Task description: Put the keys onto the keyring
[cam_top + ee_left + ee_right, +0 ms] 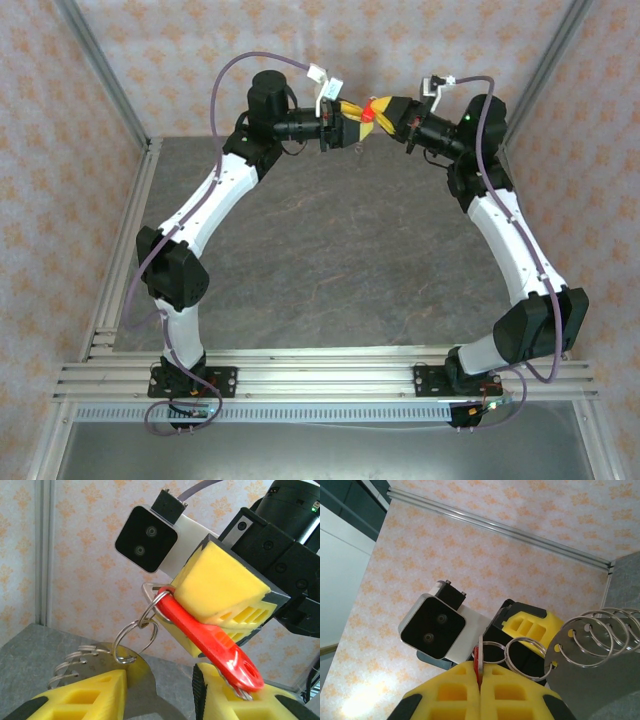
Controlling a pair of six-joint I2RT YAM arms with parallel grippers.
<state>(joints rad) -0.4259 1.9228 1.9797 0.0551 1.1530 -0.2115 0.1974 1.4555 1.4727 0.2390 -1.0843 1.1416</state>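
— Nearest the left wrist lens, what sits there?

— Two yellow fingers (85, 697) of the left jaws, standing apart, with one silvery metal plate (131, 677) in the gap. Whether they grip anything, I cannot tell.

— And past them?

— The right jaws are pressed together on the one red key (220, 652), held in the air. The keyring (146, 612), a wire split ring, loops through the key's end by those jaws. Several separate wire rings are threaded through the plate.

— The right wrist view?

— Right jaws tight together, a thin red edge of the key between them. I count two single rings linked in a row, then the plate with its several rings. Behind them are the left arm's camera (432, 627) and a yellow finger.

— From above?

— Two arms meet over the far part of the grey surface (330, 250), with the red key between their yellow jaws.
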